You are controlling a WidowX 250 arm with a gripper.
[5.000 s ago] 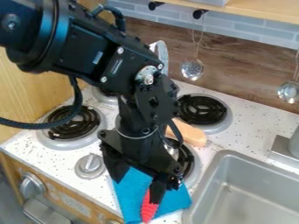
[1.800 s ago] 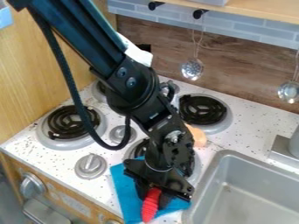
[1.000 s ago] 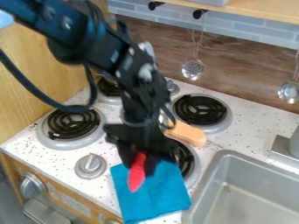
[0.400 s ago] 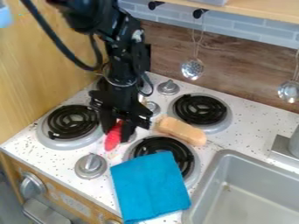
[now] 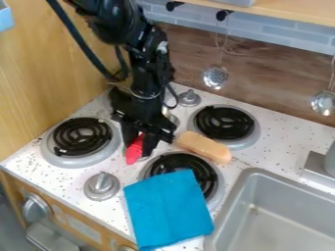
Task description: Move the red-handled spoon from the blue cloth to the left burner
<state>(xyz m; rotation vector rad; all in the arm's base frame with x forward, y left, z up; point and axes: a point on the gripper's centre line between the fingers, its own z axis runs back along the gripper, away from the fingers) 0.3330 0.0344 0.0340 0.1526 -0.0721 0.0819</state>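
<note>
In the camera view, a blue cloth (image 5: 169, 211) is spread at the near edge of the table (image 5: 59, 179), beside the sink (image 5: 232, 198), with its far corner laid over part of a burner (image 5: 212, 171). A round knob (image 5: 101, 186) is set to the left of the cloth, also by the near edge. Farther in, a red piece (image 5: 134, 150) is gripped between the fingers of the end effector (image 5: 139, 146), its free end tilted down toward the near edge. It is held between the left burner (image 5: 82, 137) and the partly covered one; whether the table is touched by it cannot be told. To its right, a tan block (image 5: 204, 147) is seen lying beside the far right burner (image 5: 226, 122). Two ladles (image 5: 215, 77) are hung at the wall.

The red piece has been carried from over the cloth toward the far left, and has since been shifted slightly to the right. The cloth is thus left uncovered, while the red piece is judged to be secured but not yet released.
</note>
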